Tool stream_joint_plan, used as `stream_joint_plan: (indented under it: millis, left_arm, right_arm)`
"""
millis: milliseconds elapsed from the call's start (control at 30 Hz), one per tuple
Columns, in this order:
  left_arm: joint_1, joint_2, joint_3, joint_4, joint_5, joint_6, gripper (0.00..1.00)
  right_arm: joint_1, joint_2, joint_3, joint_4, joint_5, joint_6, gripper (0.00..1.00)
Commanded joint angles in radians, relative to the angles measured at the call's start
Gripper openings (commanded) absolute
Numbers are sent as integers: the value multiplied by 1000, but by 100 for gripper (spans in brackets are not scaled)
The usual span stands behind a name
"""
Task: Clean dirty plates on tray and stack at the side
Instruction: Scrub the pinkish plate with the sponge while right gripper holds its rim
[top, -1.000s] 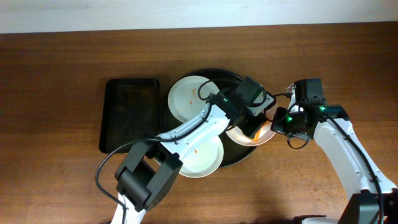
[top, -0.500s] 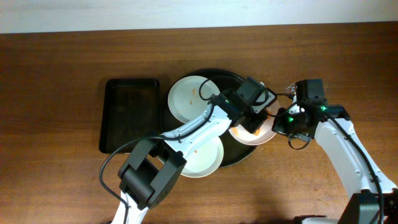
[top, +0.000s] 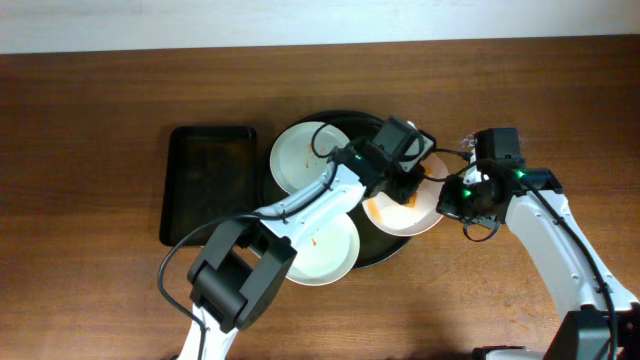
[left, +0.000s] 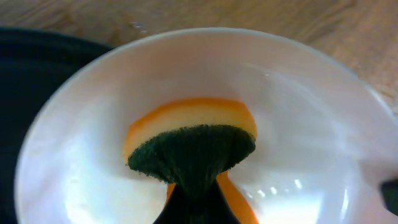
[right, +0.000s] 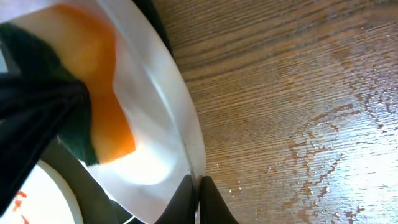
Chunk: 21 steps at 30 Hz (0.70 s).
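The scrubbing step is in hand. The left jaws are shut tight on a sponge (left: 193, 140), yellow with a dark green scouring face, and press it into a plate (top: 418, 212). This plate sits at the right side of the round tray (top: 340, 116), with its outer edge reaching past the tray rim over the wooden surface (top: 90, 120). The right jaws are all but closed, pinching that plate's rim at its right edge to steady it.

The other two plates (top: 300, 160) also lie on the tray, one at the upper left and one at the front. Each shows a small orange-red smear, so they look unwashed. Nothing is stacked at the side yet, and a smaller rectangular tray (top: 208, 185) stands to the left.

Next, the wiping probably needs to cover the rest of the plate while the rim grip holds firm, and then the plate can be lifted off to the side.

Against a second ago, the sponge has moved toward the plate's far rim, baring more white, while the right arm and the plate have hardly shifted
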<state>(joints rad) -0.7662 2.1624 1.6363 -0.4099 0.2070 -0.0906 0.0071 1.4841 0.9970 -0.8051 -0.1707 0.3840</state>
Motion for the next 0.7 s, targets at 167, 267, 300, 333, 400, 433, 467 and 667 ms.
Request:
stream_joint_plan:
  millis: [167,267,300,333,400,433,467,667]
  left_arm:
    - [19,31,2,12,-32,-86,0]
    - [19,31,2,10,-28,-112,0]
    - [20,31,2,8,-27,-134,0]
    - [21,31,2,6,-27,-145,0]
    - [27,31,2,5,-20,-161,0]
    - [30,31,2,5,-17,-187,0]
    - [34,31,2,5,-12,-213,0]
    - [39,31,2,-14,-48,-235,0]
  right_arm:
    - [12,-21,24,-6,-46,-34,4]
    - [7,-21,29,-7,-39,-34,4]
    - [-3,-21,33,-8,-40,-23,4]
    - [-10,-21,35,-8,-40,-7,4]
    - [-23,-21,36,-8,-43,-5,4]
    - [-23,-21,36,-8,-43,-4,4]
    - [-23,-21,36,-8,-53,-4,4]
    - [-23,-21,36,-11,-66,0,4]
